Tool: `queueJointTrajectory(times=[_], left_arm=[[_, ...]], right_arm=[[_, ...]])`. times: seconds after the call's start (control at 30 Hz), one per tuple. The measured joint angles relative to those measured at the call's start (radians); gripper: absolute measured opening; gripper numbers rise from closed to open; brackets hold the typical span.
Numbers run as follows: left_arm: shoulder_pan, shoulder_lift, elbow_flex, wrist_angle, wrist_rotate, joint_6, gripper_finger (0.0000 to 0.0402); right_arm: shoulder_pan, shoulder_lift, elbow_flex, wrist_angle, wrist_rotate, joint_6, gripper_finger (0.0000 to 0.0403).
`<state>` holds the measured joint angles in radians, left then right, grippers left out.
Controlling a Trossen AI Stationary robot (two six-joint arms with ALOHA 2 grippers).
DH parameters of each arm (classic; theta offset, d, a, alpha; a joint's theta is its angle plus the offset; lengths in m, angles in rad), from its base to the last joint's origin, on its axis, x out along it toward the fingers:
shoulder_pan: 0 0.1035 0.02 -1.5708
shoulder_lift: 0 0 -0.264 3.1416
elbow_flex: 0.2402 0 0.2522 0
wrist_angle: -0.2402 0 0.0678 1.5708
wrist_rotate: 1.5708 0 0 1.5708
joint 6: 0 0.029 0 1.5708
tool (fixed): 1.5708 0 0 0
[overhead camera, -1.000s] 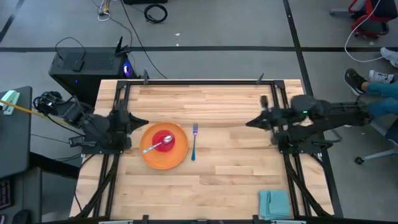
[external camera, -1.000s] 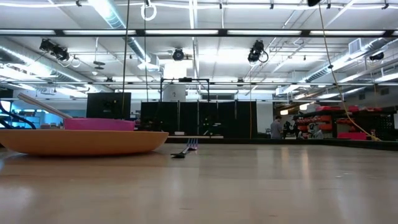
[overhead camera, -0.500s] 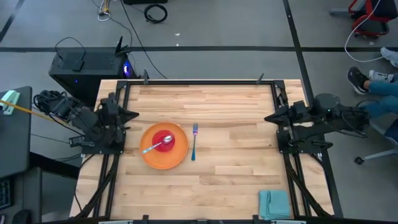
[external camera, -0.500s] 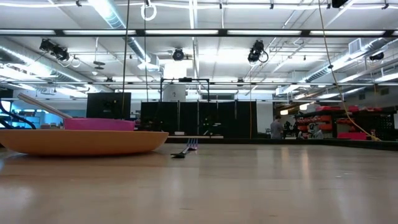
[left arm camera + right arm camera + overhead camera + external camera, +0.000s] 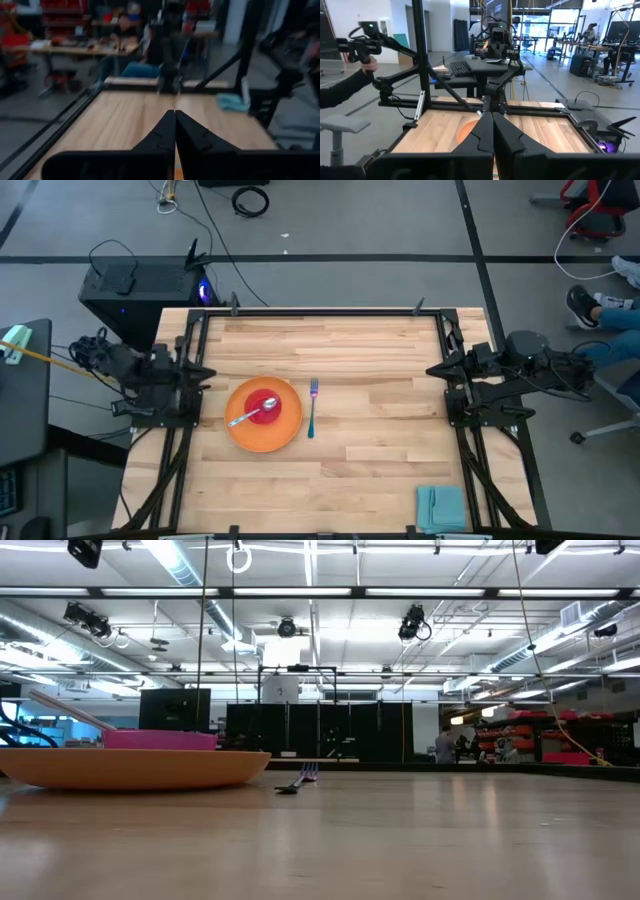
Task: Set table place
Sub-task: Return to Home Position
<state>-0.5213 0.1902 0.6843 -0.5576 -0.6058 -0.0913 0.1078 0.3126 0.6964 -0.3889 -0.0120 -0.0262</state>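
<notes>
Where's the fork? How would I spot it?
Look at the wooden table and find the round orange plate on it. The fork lies flat on the wood right beside that plate, on the side toward the table's middle. It is thin with a blue handle, while the spoon is silver and rests in the pink bowl.

Folded teal napkin (image 5: 441,507) lies flat — black computer tower (image 5: 140,285), coiled cable (image 5: 250,199) well apart.

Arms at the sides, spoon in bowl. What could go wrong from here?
1. The spoon leans in the pink bowl, handle over the orange plate; a bump could tip it out.
2. A person's legs sit close behind the arm of the right gripper; a wide swing might reach them.
The left gripper is opposite, still moving.
</notes>
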Motion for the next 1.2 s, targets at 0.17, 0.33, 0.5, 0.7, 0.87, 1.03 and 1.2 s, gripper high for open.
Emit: queueJointTrajectory(times=[0.17, 0.33, 0.5, 0.7, 0.87, 1.03, 1.2], left_arm=[[0.000, -0.189, -0.069, 0.025, 0.031, 0.036, 0.0006], [0.000, -0.179, -0.060, 0.032, 0.056, 0.079, 0.0016], [-0.004, -0.186, -0.064, 0.041, 0.088, 0.102, 0.0006], [-0.003, -0.186, -0.105, 0.046, 0.096, 0.105, 0.0017], [-0.003, -0.185, -0.133, 0.070, 0.096, 0.105, 0.0006], [-0.003, -0.185, -0.157, 0.094, 0.096, 0.111, 0.0018], [-0.003, -0.185, -0.190, 0.154, 0.096, 0.117, 0.0013]], right_arm=[[0.000, 0.000, 0.000, 0.000, 0.000, -0.009, 0.0002], [0.000, -0.020, 0.000, 0.003, 0.004, -0.021, 0.0003], [-0.001, -0.081, -0.001, -0.011, 0.004, -0.018, 0.0003], [-0.001, -0.177, -0.052, -0.009, 0.004, 0.000, 0.0003], [-0.001, -0.267, -0.103, -0.008, 0.004, 0.007, 0.0003], [-0.001, -0.312, -0.133, -0.015, 0.004, 0.009, 0.0003], [-0.001, -0.307, -0.134, -0.003, 0.000, 0.013, 0.0004]])
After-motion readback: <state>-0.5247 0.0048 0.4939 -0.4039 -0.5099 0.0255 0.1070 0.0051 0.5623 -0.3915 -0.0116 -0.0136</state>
